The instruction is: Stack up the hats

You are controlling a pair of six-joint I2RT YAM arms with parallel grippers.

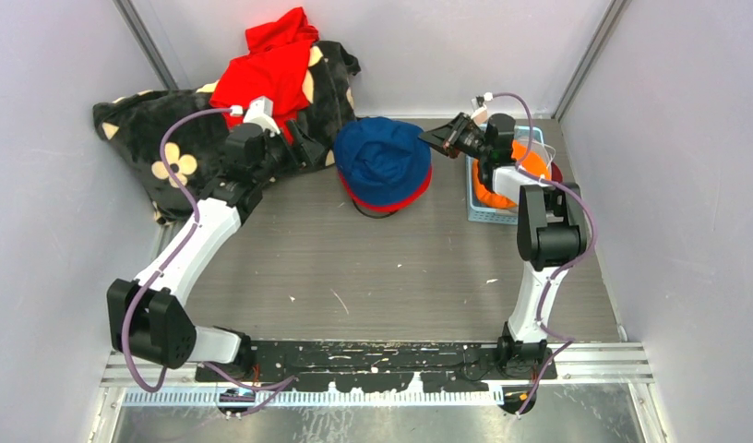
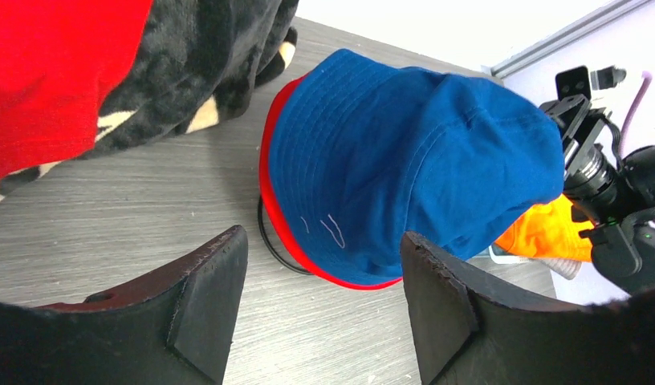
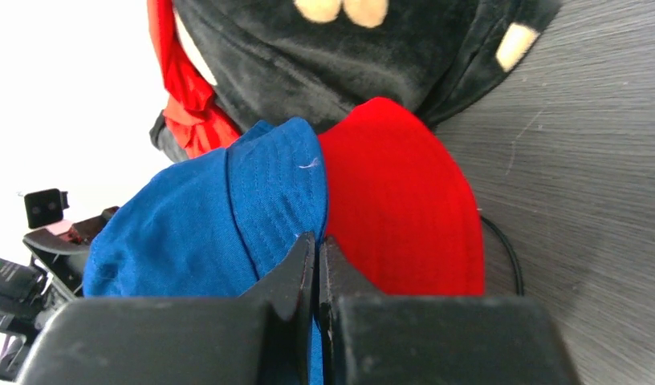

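Saw black blanket point(image 1: 151, 138), red cloth point(image 1: 267, 69) behind wide-spread left gripper point(image 2: 323, 237); orange hat point(image 1: 536, 164) in basket point(image 1: 488, 215); blue hat point(image 1: 382, 157) pinched in right gripper point(image 3: 316, 245).

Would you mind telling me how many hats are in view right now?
3. A blue hat sits on a red hat mid-table; an orange hat lies in the basket on the right. More may be hidden beneath it.

Left arm point(image 1: 202, 235): reaches forward from its base, the forearm slanting toward the rear centre.
Left gripper point(image 2: 320, 257): jaws spread wide, pointing to the right.
Right arm point(image 1: 539, 231): elbow raised, wrist turned leftward at the rear.
Right gripper point(image 3: 316, 257): fingers pressed together, tips pointing left.
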